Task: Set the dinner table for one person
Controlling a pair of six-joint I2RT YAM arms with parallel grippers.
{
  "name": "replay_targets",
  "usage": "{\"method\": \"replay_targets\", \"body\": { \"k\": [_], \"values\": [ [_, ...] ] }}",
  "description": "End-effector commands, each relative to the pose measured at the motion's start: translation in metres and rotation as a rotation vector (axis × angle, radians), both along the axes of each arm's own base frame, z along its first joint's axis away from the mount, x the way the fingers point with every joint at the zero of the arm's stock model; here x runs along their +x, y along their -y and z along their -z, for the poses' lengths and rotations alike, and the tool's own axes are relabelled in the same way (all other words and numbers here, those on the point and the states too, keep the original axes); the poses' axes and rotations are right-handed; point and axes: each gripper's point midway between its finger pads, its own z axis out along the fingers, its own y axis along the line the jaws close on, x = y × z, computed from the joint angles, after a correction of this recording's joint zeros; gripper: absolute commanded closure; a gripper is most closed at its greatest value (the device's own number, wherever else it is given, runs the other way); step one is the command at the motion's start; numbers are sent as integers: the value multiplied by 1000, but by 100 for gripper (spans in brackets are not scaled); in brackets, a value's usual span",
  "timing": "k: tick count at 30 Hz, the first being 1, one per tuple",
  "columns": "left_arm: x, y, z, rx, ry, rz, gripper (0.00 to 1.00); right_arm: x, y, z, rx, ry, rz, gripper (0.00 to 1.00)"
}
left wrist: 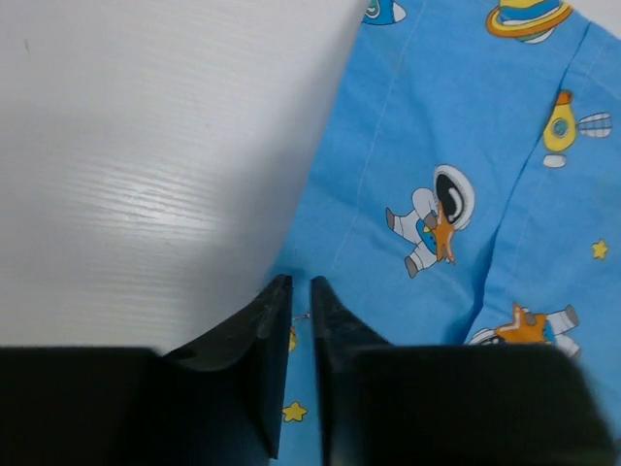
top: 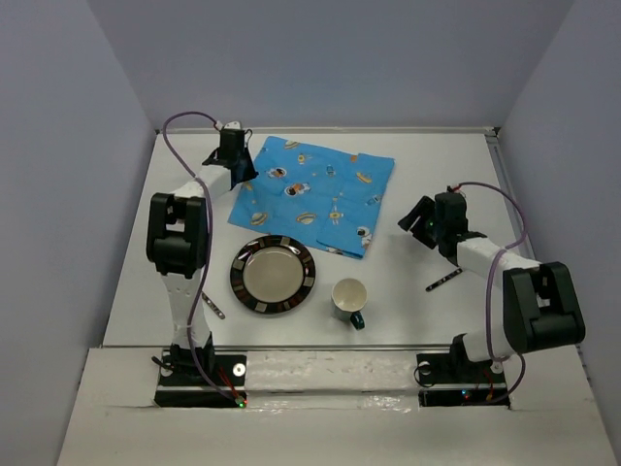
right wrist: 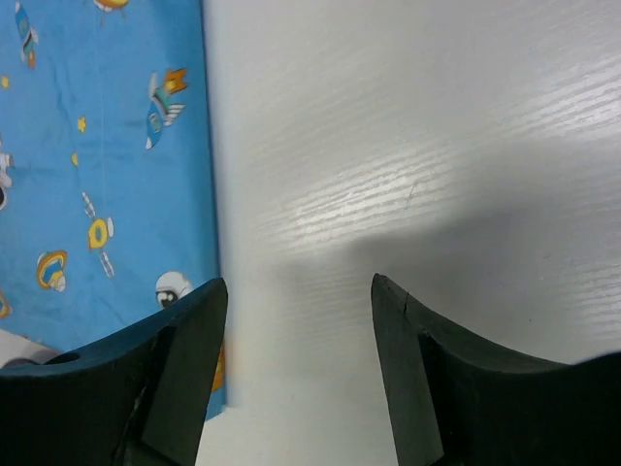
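White matte dinner table (top: 408, 320) under everything, blue space-print mat (top: 310, 194) far-centre, left gripper (left wrist: 301, 286) over mat's left edge, fingers a slit apart, empty, right gripper (right wrist: 301, 282) spread wide over bare tabletop, empty.

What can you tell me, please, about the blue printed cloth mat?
The mat is thin blue fabric printed with astronauts, rockets and planets. It lies flat, slightly skewed, on the white table toward its far side. The left gripper hangs over its left edge, jaws barely apart; contact is unclear. The plate sits by its near edge.
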Motion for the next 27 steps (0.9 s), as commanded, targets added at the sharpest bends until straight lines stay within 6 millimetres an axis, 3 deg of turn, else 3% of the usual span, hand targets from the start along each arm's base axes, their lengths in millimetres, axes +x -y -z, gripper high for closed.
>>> {"method": "replay_targets", "body": {
  "k": [1,2,3,4,5,7,8,9,10,11,12,14,15,18,19,20,22,27],
  "values": [
    [-5,-6,-21,-4,33,-19,57,5,-5,-21,-3,63,-37,32],
    [-6,-7,-32,-8,56,-25,38,6,-3,-36,-31,109,-54,32],
    [-10,-9,-35,-3,62,-32,29,5,-4,-45,-41,131,-77,35],
    [-12,-12,-50,-4,90,-43,16,6,-10,-64,-40,179,-110,43],
    [-15,-14,-57,-3,110,-58,11,4,-14,-69,-71,183,-149,49],
    [-28,-24,-54,18,105,-97,2,3,-29,-79,-108,193,-222,61],
    [-34,-26,-66,8,134,-114,1,-1,-53,-83,-158,183,-309,70],
    [-38,-28,-67,4,149,-129,1,1,-68,-87,-187,200,-351,72],
    [-50,-35,-53,19,120,-156,1,-9,-92,-82,-222,178,-419,73],
    [-57,-37,-59,11,133,-168,1,-11,-106,-81,-239,172,-463,74],
    [-70,-40,-43,4,98,-185,1,-6,-119,-76,-261,153,-505,75],
    [-84,-46,-43,-19,99,-203,1,-3,-142,-78,-302,167,-553,82],
    [-92,-48,-38,-23,89,-210,1,-1,-149,-64,-320,134,-578,82],
    [-125,-59,-12,-41,42,-259,10,3,-173,-51,-369,113,-635,73],
    [-130,-60,-8,-54,31,-268,18,4,-178,-50,-385,115,-641,58],
    [-133,-63,-2,-71,17,-281,29,2,-185,-47,-417,114,-659,50],
    [-141,-65,11,-65,-24,-299,36,5,-195,-40,-454,102,-676,40],
    [-144,-68,34,-71,-79,-339,37,4,-207,-16,-572,43,-720,43]
  ]
}}
